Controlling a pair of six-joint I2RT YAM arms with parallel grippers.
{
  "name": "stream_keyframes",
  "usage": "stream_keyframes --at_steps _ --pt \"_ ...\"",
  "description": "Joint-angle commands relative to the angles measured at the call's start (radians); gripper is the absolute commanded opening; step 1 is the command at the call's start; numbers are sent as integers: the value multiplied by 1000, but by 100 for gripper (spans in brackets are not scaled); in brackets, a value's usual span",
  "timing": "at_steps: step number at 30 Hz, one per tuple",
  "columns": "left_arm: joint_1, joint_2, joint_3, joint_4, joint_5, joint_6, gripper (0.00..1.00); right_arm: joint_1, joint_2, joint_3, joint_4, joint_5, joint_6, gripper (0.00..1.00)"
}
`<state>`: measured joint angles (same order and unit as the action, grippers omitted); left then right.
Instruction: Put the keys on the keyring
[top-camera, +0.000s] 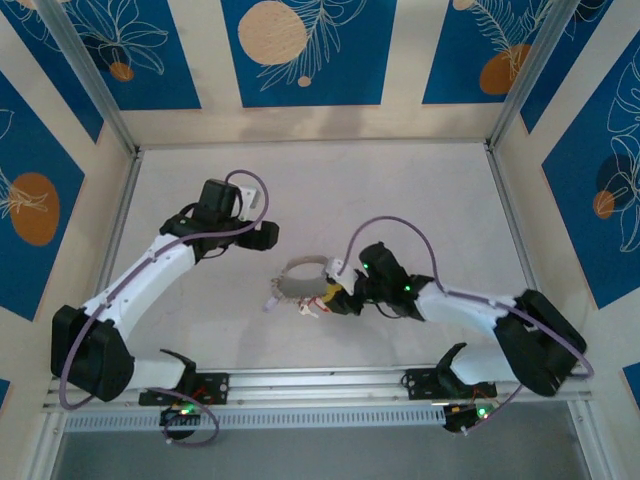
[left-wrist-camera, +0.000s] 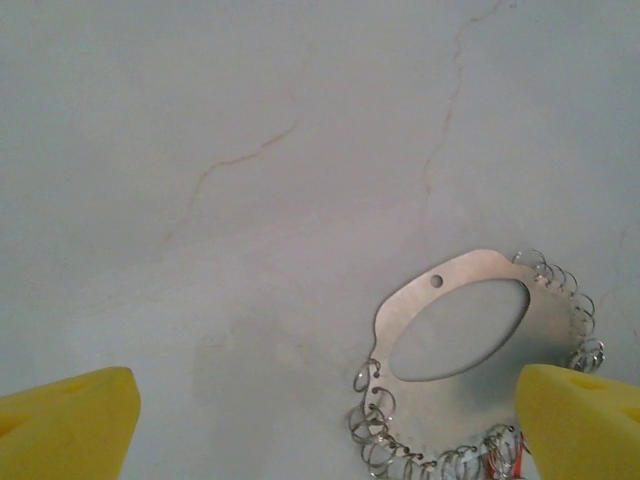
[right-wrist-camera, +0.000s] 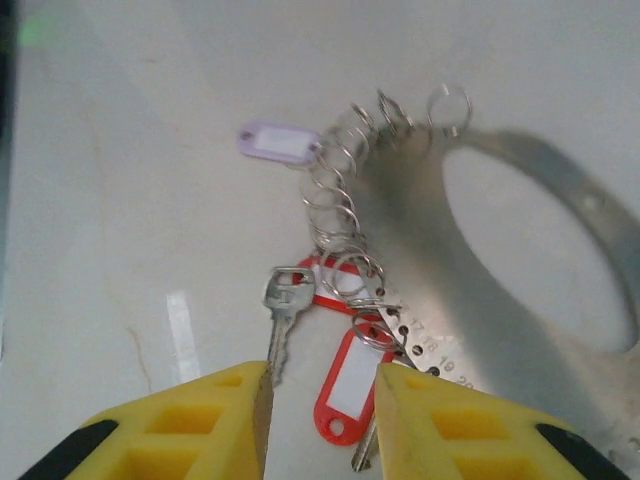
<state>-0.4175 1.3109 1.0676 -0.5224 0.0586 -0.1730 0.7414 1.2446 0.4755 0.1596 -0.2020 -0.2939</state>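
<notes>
2 silver keys (right-wrist-camera: 283, 310) and red plastic tags (right-wrist-camera: 345, 395) are crowding the flat grey metal keyring (right-wrist-camera: 520, 330) lying on the pale table (top-camera: 400, 200). The left gripper (left-wrist-camera: 325, 410) is hovering released beside it. The right gripper (right-wrist-camera: 322, 410) is stooping over the keys, and I cannot tell whether it is grasping anything.

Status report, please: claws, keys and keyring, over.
Left claw open, near keyring. Right claw part-open over keys, grip unclear. Keys at keyring's edge. No obstruction seen.

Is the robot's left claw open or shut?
Open. The left claw has its yellow fingers far apart, at opposite bottom corners of the left wrist view, with nothing gripped between them.
</notes>
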Motion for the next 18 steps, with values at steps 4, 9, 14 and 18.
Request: stream_keyframes --at_steps 4,9,14,18 --pt "7 -17 -5 21 -46 28 96 9 -99 -39 8 133 -508 34" --pt "8 1 3 10 -26 24 97 29 -8 -91 43 211 -598 37" --pt "7 8 6 8 -10 21 96 47 148 -38 68 278 -617 35" --pt "8 10 2 9 -12 20 97 46 215 -24 135 318 -611 36"
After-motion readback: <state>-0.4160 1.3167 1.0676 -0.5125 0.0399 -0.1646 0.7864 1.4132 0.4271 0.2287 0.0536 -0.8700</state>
